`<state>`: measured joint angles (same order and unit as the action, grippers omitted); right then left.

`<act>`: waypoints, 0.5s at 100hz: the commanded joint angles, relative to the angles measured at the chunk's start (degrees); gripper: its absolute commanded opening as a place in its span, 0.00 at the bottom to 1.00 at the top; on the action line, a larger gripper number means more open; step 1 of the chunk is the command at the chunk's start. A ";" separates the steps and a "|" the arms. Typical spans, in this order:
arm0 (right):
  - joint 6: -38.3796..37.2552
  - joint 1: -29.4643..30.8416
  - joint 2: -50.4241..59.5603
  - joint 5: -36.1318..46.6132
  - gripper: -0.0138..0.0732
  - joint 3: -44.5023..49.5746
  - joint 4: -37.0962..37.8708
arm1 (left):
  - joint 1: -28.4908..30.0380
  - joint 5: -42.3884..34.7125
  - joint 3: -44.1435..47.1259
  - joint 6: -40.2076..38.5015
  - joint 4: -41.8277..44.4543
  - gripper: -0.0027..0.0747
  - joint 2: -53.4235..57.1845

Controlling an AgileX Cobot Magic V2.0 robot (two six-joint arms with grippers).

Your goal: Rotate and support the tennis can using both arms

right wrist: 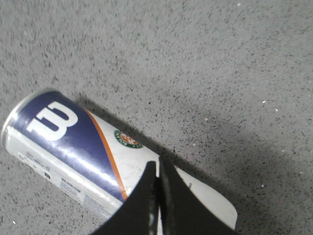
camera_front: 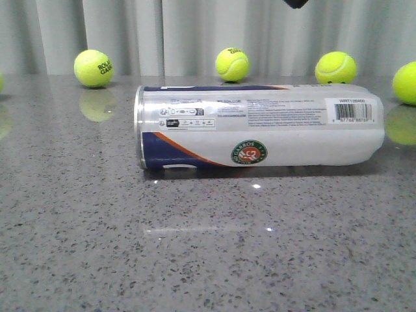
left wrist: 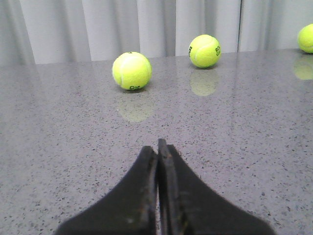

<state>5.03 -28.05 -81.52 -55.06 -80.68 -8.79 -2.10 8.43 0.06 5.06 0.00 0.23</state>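
The tennis can (camera_front: 260, 127) lies on its side across the grey speckled table, metal rim to the left, barcode near its right end, round badge facing the camera. In the right wrist view the can (right wrist: 83, 147) shows its navy band, white W and orange stripe from above. My right gripper (right wrist: 157, 164) is shut and empty, above the can's middle, apart from it; only a dark tip (camera_front: 296, 3) of it shows at the top of the front view. My left gripper (left wrist: 157, 147) is shut and empty, low over bare table; the can is out of its view.
Several yellow-green tennis balls lie along the back by the grey curtain: one at left (camera_front: 93, 68), one at centre (camera_front: 232, 64), one at right (camera_front: 335, 67), one at the right edge (camera_front: 406, 82). Three balls (left wrist: 131, 70) (left wrist: 204, 50) lie ahead of the left gripper.
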 commanded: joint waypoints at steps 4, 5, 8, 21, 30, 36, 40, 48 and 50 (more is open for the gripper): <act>-1.21 0.42 8.50 11.39 0.08 7.43 -0.76 | 0.14 -4.50 2.58 -0.66 -0.36 0.01 1.66; -1.21 0.42 9.32 12.38 0.08 7.99 -0.76 | 0.14 -4.50 2.58 -0.66 -0.36 0.01 1.66; -1.21 0.42 10.99 14.33 0.08 10.76 -0.76 | 0.14 -4.50 2.58 -0.66 -0.36 0.01 1.66; -1.15 0.42 19.56 23.02 0.08 20.93 -0.76 | 0.14 -4.50 2.58 -0.66 -0.36 0.01 1.66; -1.15 0.42 25.81 29.57 0.08 28.34 -0.76 | 0.14 -5.08 2.58 -0.66 0.00 0.01 1.66; -1.15 0.42 29.82 33.44 0.08 33.18 -0.76 | 0.14 -6.50 2.58 -0.66 0.00 0.01 1.66; -1.15 0.42 32.71 36.22 0.08 35.70 -0.76 | 0.14 -7.36 2.58 -0.66 0.00 0.01 1.66; -1.12 0.42 38.04 39.84 0.08 41.20 -0.76 | 0.14 -9.40 2.47 -0.66 0.00 0.01 1.66; -1.12 0.42 39.56 40.42 0.08 42.46 -0.76 | 0.14 -9.96 2.47 -0.66 0.00 0.01 1.66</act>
<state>3.96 -28.05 -47.83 -23.04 -41.33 -9.05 -2.10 5.78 0.06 5.06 0.00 0.23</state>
